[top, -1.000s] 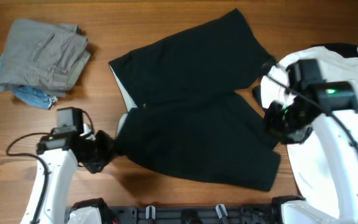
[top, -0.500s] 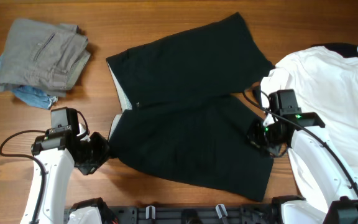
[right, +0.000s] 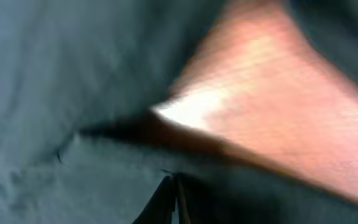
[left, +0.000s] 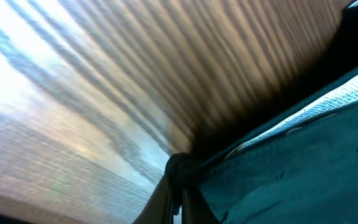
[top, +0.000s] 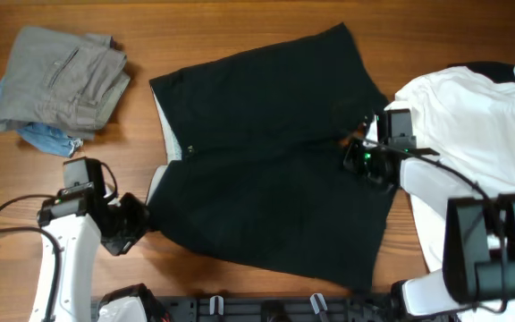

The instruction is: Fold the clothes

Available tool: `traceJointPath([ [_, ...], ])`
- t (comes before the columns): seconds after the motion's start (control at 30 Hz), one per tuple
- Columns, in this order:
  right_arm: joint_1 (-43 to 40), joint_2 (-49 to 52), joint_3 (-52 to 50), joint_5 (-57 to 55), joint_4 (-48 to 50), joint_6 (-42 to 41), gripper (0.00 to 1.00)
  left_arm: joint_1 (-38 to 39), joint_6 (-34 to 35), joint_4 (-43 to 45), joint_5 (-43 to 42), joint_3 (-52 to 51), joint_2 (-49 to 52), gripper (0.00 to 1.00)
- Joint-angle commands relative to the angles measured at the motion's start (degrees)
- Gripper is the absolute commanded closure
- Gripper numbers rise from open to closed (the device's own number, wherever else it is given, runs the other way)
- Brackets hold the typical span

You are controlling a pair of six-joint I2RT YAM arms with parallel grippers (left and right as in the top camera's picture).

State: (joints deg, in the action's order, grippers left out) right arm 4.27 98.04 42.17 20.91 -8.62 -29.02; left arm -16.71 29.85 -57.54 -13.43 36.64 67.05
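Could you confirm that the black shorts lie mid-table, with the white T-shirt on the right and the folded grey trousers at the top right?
Not quite: the overhead view shows the folded grey trousers at the top left, not the top right. The black shorts do lie mid-table, with the white T-shirt on the right.

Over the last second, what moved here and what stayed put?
The left gripper dragged the black shorts by a waistband corner left and toward the robot. The right gripper swung in off the white T-shirt to the lower leg near the crotch. Grey trousers unchanged.
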Motion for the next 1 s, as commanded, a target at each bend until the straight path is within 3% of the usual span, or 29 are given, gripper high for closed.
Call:
traceJointPath([
  [0.0,0.4,10.2,-0.3,-0.1,5.7,0.9,0.93,-4.7,0.5,0.3,1.3,0.9,-0.6,0.96],
  [0.17,0.4,14.1,6.2,-0.1,9.9,2.4,0.93,-5.3,-0.1,3.2,-4.0,0.9,-0.6,0.96],
  [0.27,0.4,11.0,10.9,2.6,4.3,7.0,0.85,-5.3,-0.1,5.4,-7.3,0.9,-0.6,0.96],
  [0.37,0.4,3.0,14.7,3.4,-10.0,8.7,0.77,-5.3,-0.1,6.6,-8.5,0.9,-0.6,0.96],
  [0.53,0.4,-15.3,15.1,3.1,-33.1,9.3,0.74,-5.3,-2.7,5.8,-8.6,0.9,-0.6,0.96],
  [0.63,0.4,-25.3,14.8,-0.8,-48.9,2.6,0.70,-5.3,-2.9,4.9,-8.6,0.9,-0.6,0.96],
  [0.77,0.4,-32.0,8.3,-4.6,-62.1,-5.4,0.67,-5.3,-4.2,3.9,-8.6,0.9,-0.6,0.96],
  [0.83,0.4,-32.8,1.7,-4.7,-62.6,-9.6,0.60,-5.3,-4.4,3.8,-8.6,0.9,-0.6,0.96],
  [0.97,0.4,-32.6,-10.2,-1.1,-57.1,-12.9,0.59,-5.3,-4.4,3.6,-8.6,0.9,-0.6,0.96],
])
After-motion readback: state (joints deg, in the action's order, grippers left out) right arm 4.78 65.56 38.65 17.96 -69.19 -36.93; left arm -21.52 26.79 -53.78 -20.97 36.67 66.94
